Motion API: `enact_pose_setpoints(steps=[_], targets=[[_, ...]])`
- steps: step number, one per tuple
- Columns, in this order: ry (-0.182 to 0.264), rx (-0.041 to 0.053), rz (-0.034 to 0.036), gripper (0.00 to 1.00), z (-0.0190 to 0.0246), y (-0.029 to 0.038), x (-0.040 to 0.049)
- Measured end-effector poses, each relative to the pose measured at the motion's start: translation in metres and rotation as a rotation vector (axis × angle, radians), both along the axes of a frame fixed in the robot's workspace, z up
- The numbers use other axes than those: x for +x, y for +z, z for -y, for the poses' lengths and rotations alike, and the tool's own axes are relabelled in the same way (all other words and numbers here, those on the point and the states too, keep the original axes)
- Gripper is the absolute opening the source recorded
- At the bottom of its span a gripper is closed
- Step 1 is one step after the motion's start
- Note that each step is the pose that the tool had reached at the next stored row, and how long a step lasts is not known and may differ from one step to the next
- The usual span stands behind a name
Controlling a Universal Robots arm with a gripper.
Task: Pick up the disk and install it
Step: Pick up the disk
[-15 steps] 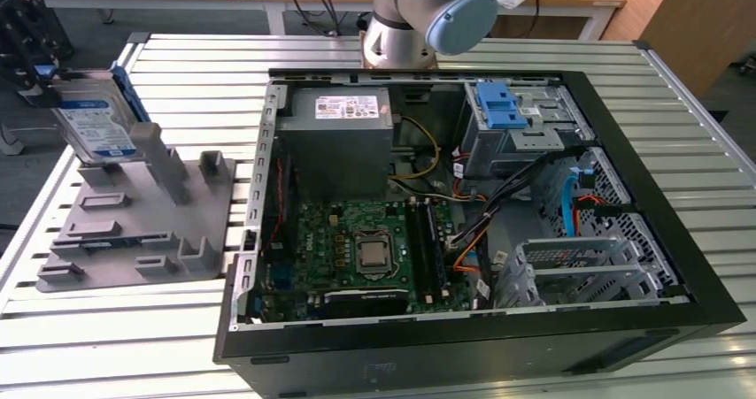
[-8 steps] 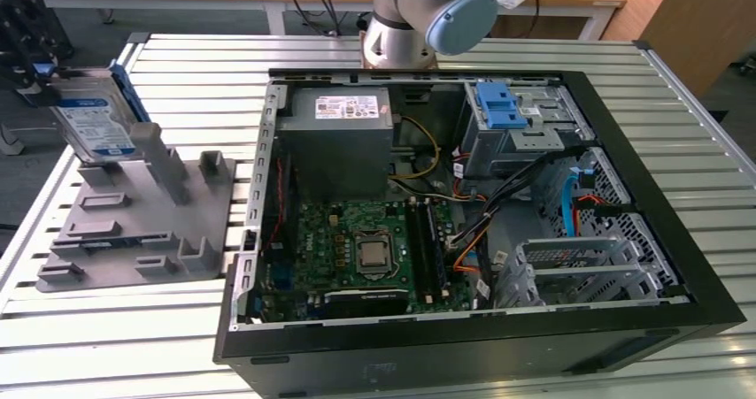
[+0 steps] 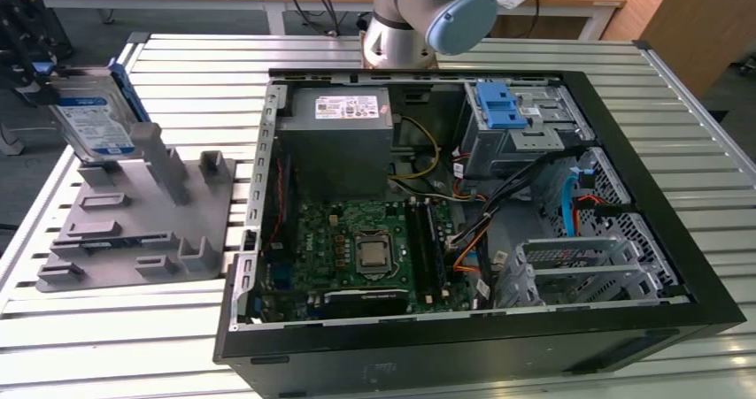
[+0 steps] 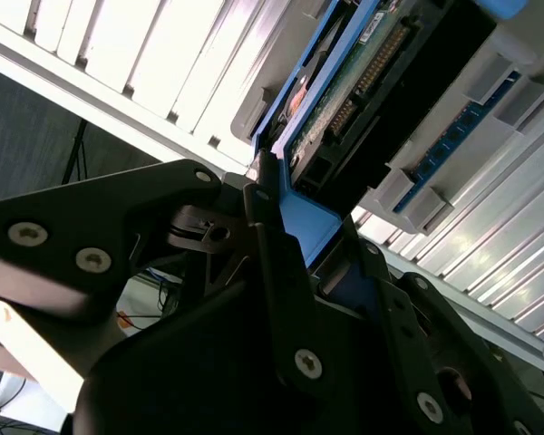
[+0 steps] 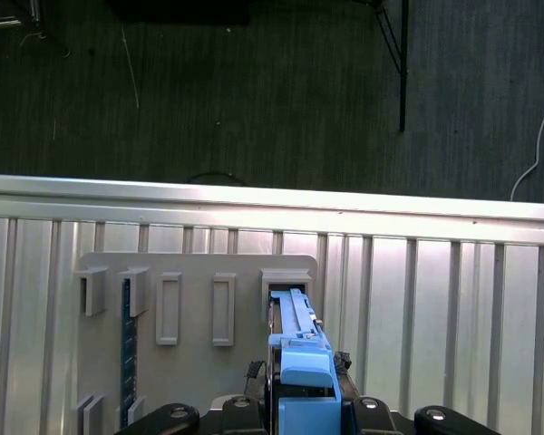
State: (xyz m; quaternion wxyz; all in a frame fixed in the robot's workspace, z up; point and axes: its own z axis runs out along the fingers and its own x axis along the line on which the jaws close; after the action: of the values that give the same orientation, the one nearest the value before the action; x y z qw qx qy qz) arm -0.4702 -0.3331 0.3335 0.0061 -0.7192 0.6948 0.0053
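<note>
The disk (image 3: 97, 116), a silver drive with a white-and-blue label in blue rails, stands on end over the grey holder (image 3: 130, 226) at the exterior view's left. Its lower end is at one of the holder's slots; I cannot tell whether it rests in it. My gripper (image 3: 39, 70) is shut on the disk's blue upper end. In the first wrist view that blue end (image 5: 301, 376) sits between the black fingers (image 5: 361, 410). The second wrist view looks along the disk's underside (image 4: 344, 104) from the gripper (image 4: 295, 227).
An open computer case (image 3: 661, 240) lies on the slatted metal table (image 3: 189, 63), with a grey power-supply box (image 3: 336, 142), a motherboard (image 3: 360, 249), a drive cage with a blue latch (image 3: 502, 107) and a metal cage (image 3: 579, 271). The arm's base (image 3: 408, 27) stands behind the case.
</note>
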Motion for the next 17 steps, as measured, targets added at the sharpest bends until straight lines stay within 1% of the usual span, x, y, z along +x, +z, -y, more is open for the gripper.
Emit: enact_pose_setpoints(steps=[7, 17], targets=[[0.0, 0.0, 0.0001, 0.36, 0.0, 0.0023, 0.0], [0.0, 0.0001, 0.0001, 0.36, -0.0003, 0.0039, 0.0]])
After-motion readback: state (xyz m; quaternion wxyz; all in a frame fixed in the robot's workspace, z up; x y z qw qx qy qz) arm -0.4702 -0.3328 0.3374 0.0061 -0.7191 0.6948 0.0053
